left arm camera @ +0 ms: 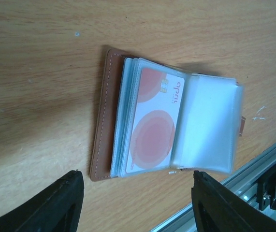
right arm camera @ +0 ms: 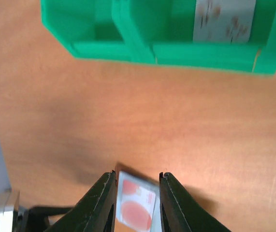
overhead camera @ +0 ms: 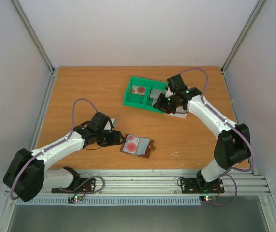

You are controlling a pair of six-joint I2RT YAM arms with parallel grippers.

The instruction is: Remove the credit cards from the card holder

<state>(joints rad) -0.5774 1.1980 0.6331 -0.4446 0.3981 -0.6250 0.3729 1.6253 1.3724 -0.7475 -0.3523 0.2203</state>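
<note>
Card holder (overhead camera: 137,145) lies open on the tabletop (overhead camera: 79,92), lower centre of the top view, 1 sleeved card (left arm camera: 154,128) showing. Left gripper (overhead camera: 115,138) is spread, just beside its left edge. Right gripper (right arm camera: 137,175) is empty and part open near the green tray (overhead camera: 137,103).

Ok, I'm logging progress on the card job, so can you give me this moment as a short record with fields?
card holder: lying open on the table
sleeved card: red circles, in a clear sleeve of the holder
left gripper: open, empty, just short of the holder
right gripper: part open, empty, beside the green tray
tray card: lies in the tray's left compartment, as the top view shows it
</note>
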